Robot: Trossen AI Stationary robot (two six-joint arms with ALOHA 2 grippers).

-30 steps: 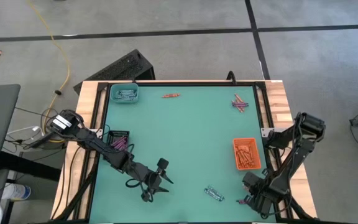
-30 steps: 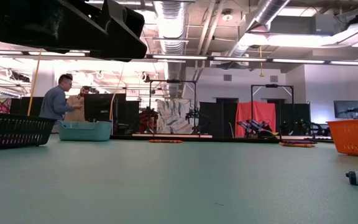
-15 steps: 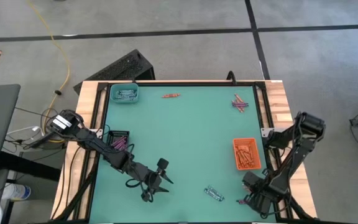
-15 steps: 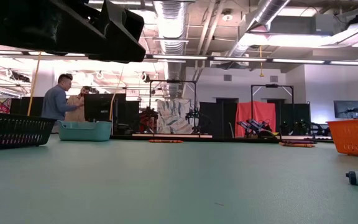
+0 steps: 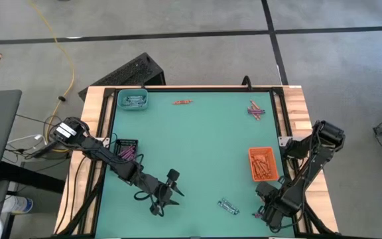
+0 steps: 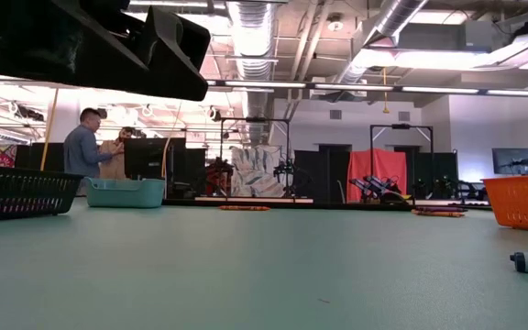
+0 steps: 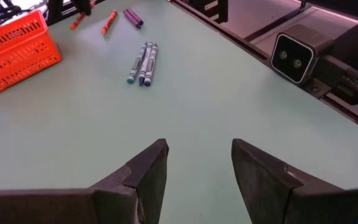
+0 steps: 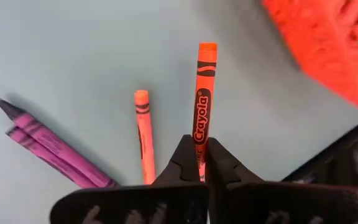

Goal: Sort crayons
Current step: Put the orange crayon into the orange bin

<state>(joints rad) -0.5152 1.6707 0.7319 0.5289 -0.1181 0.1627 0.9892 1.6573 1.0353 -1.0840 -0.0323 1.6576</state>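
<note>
Left gripper (image 5: 166,192) hovers over the near-left part of the green table (image 5: 197,146), fingers (image 7: 145,177) partly open with only bare mat between them. Black tray (image 5: 126,149) at the left edge holds purple crayons (image 5: 126,153); teal tray (image 5: 132,100) sits in the far-left corner with pale crayons inside. A short orange-red crayon pair (image 5: 182,102) lies loose near the far edge, centre. Three blue-grey crayons (image 7: 143,63) lie side by side near the front edge, right of centre, seen in the high view at (image 5: 228,207). Purple and orange crayons (image 5: 255,111) lie loose in a small pile at far right. Orange tray (image 5: 262,164) on the right side holds orange-red crayons. Right gripper (image 8: 201,163) is at the near-right corner beside the orange tray, fingers pressed together, pinching the end of an orange crayon (image 8: 202,107). A second orange stick (image 8: 144,134) and two purple sticks (image 8: 48,149) lie on the mat just beside it.
</note>
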